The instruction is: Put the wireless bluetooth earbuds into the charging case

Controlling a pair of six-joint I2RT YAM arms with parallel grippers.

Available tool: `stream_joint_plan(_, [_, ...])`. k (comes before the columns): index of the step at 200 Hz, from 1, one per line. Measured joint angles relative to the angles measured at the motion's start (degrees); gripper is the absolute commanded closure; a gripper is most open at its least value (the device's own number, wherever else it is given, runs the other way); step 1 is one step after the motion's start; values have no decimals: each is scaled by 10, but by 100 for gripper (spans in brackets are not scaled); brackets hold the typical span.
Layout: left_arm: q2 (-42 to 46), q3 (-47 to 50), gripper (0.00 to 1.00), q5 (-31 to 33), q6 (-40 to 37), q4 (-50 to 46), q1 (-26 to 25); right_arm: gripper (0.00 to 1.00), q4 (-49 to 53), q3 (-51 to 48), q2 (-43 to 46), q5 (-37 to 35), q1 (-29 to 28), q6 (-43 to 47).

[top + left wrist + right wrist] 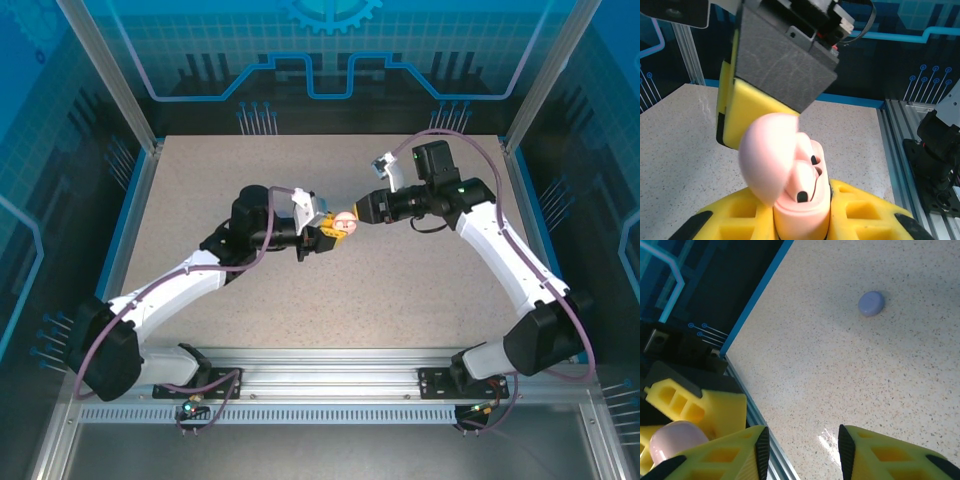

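Note:
My left gripper (800, 226) is shut on the pink charging case (807, 212), which stands upright between its yellow fingers. The case's lid (767, 155) is swung open. Two pale pinkish earbuds (802, 181) with dark tips sit in its wells. In the top view the case (345, 222) hangs above the middle of the table, with my left gripper (325, 232) just left of it. My right gripper (366, 209) is close on its right. In the right wrist view my right gripper (804, 452) is open with nothing between its pads; the pink case (674, 440) shows at the lower left.
A closed lavender round case (871, 303) lies on the speckled table (300, 290). A yellow finger (747, 107) of the right gripper hangs just above and behind the open lid. Aluminium rails (330, 365) run along the near edge.

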State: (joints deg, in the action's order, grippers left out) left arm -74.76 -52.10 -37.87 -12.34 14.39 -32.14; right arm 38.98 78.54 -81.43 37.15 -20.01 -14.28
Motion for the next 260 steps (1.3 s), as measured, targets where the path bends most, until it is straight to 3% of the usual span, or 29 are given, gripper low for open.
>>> stream_joint_plan(55, [-20,-3,95,16,26,-5,8,55,-4,-1,21,12,-2,7])
stream_joint_plan(109, [-48,-19,93,75,77,-32,14,54,23,-2,21,-103,-2,8])
stream_joint_plan(187, [-149,-94,92,163,211,-174,16,54,41,-35,19,-200,-2,6])
stream_joint_plan(260, [-263,-131,92,170,290,-276,17,54,39,-67,19,-222,-2,6])
